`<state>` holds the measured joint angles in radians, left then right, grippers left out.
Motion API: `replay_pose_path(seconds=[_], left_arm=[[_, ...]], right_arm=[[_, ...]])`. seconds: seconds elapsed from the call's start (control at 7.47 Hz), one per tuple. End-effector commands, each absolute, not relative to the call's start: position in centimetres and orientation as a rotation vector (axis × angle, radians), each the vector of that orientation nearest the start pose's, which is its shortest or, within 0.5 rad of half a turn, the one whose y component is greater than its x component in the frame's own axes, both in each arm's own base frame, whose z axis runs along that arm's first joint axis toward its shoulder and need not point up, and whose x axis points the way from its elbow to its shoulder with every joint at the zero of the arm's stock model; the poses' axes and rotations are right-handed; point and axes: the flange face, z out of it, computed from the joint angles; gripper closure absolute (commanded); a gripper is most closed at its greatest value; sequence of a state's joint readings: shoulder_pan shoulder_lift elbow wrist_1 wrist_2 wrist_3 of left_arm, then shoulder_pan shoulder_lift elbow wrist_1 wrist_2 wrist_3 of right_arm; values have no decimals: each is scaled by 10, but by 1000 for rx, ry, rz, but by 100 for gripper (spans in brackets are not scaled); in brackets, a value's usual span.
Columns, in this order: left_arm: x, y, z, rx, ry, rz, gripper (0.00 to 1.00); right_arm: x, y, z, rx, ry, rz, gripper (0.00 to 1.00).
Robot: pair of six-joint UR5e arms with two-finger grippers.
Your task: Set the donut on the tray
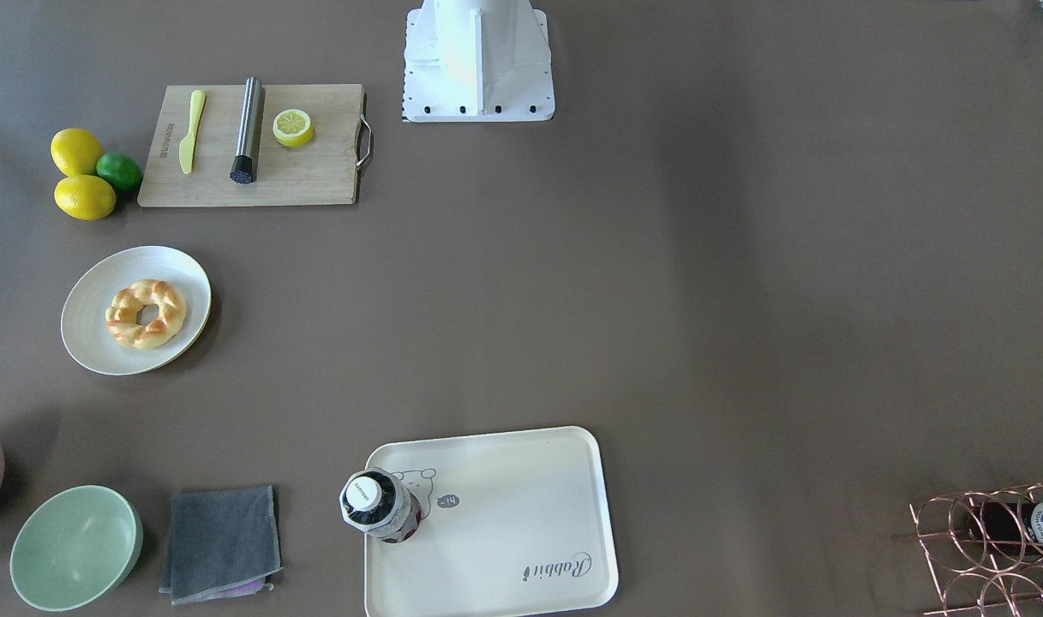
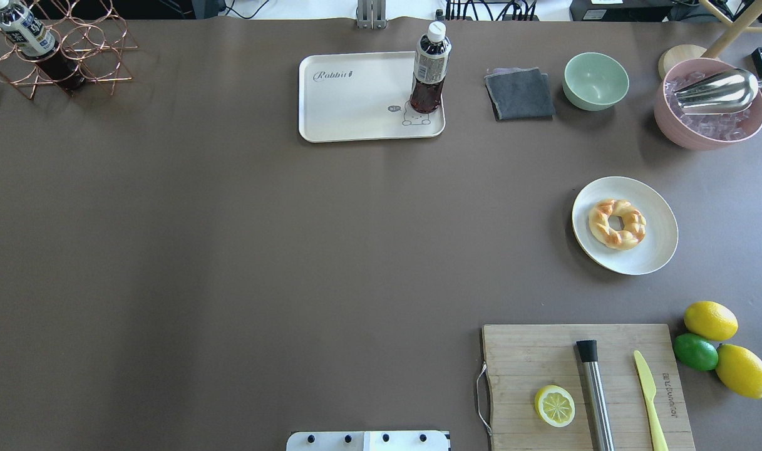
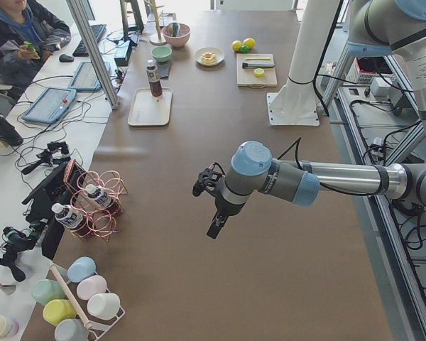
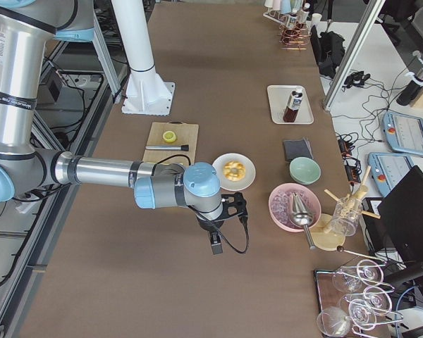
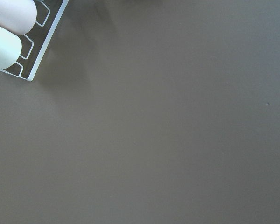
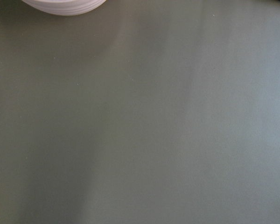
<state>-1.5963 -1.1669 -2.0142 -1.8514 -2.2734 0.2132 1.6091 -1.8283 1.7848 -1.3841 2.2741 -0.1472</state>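
Note:
The donut (image 2: 617, 223), a braided golden-brown ring, lies on a round white plate (image 2: 659, 250) at the table's right side; it also shows in the front view (image 1: 146, 314). The cream tray (image 2: 355, 106) with "Rabbit" script lies at the far middle, with a dark drink bottle (image 2: 429, 69) standing on its bear-print corner. My left gripper (image 3: 214, 231) shows only in the exterior left view, well above bare table toward the table's left end. My right gripper (image 4: 216, 246) shows only in the exterior right view, over the table short of the plate. I cannot tell whether either is open or shut.
A wooden cutting board (image 2: 531, 357) holds a lemon half (image 2: 554, 405), a steel muddler and a yellow knife. Two lemons and a lime (image 2: 695, 351) lie beside it. A green bowl (image 2: 595, 80), grey cloth (image 2: 519, 93), pink ice bowl (image 2: 709, 106) and copper bottle rack (image 2: 55, 56) line the far edge.

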Motion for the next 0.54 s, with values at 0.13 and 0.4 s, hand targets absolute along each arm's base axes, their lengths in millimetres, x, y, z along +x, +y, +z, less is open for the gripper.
replay_pose_path(seconds=[0.13, 0.4], left_arm=[[-78, -345, 577, 393, 641, 293, 3], [-71, -346, 578, 385, 646, 315, 3]], right_arm=[[83, -390, 652, 198, -701, -151, 0], [80, -390, 649, 179, -742, -94, 0]])
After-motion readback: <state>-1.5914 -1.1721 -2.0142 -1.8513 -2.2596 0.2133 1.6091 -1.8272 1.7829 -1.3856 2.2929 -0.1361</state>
